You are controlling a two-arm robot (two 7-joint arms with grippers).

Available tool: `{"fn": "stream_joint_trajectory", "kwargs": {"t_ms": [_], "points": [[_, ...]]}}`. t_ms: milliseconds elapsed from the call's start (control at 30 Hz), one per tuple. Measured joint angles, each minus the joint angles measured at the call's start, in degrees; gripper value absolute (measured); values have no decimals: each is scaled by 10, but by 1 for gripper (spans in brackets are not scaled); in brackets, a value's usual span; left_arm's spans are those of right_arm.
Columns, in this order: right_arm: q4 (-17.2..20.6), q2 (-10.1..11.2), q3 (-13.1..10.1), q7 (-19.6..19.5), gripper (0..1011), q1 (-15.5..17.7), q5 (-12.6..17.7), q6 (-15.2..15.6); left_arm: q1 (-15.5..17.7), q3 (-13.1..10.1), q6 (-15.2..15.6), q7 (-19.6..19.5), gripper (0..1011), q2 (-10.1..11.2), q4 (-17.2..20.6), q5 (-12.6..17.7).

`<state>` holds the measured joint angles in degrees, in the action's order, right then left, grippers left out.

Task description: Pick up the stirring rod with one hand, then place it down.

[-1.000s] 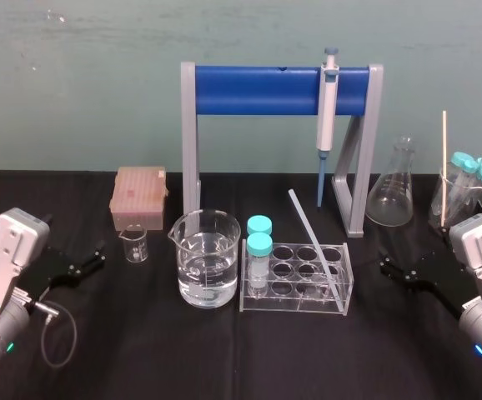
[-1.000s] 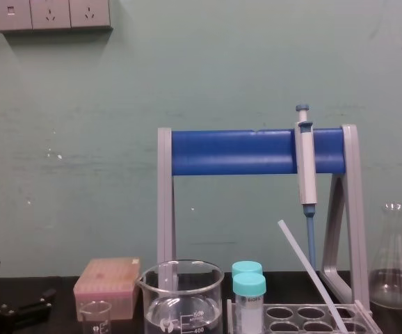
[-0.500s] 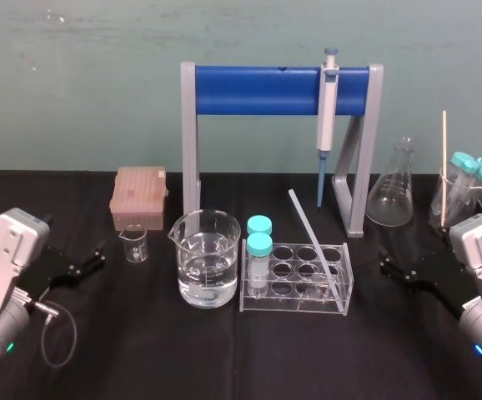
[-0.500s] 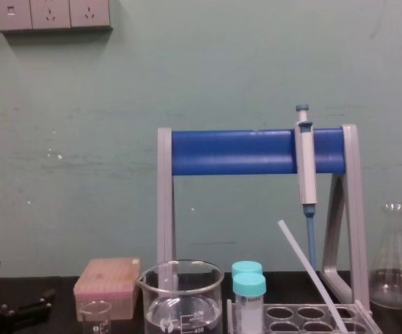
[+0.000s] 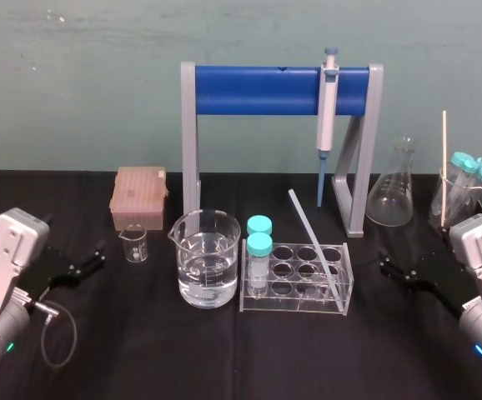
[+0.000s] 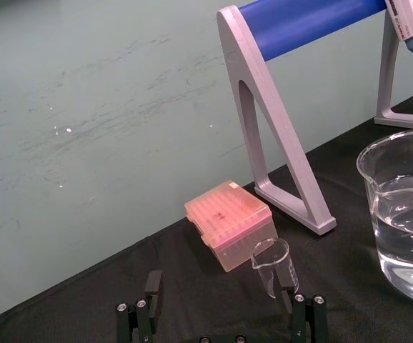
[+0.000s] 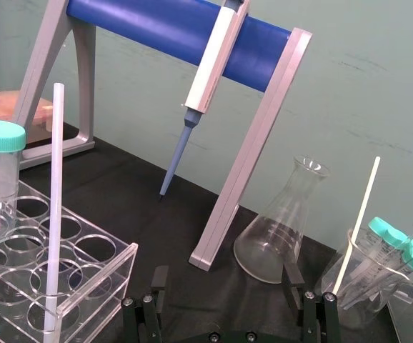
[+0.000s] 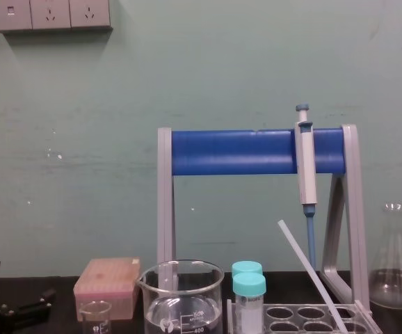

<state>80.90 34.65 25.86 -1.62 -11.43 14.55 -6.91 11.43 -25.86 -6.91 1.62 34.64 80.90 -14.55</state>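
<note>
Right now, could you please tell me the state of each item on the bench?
stirring rod: leaning in the tube rack, ungrasped
large beaker: part-filled with clear liquid
small beaker: upright, empty
capped tubes: caps on, standing in the rack
pipette: hanging on the stand
tip box: closed
left gripper: open, holding nothing
right gripper: open, holding nothing

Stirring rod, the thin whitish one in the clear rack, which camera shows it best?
Right wrist view: the thin whitish translucent stirring rod shows close and whole, foot in the clear plastic rack. Head view shows it whole, farther off; chest view cuts its foot.
</note>
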Motion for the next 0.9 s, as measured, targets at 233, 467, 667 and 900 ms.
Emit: {"fn": "stream_joint_trajectory", "kwargs": {"t_ms": [233,467,667,900], "points": [[2,-1,-10,8,1003,4,4,-5,0,0,0,0,1000,0,0,0],[14,-2,-27,56,1003,9,30,-47,0,0,0,0,1000,0,0,0],[12,-14,-25,110,1003,-13,44,-73,0,0,0,0,1000,0,0,0],[-24,-41,-9,182,1003,-61,55,-91,0,0,0,0,1000,0,0,0]]}}
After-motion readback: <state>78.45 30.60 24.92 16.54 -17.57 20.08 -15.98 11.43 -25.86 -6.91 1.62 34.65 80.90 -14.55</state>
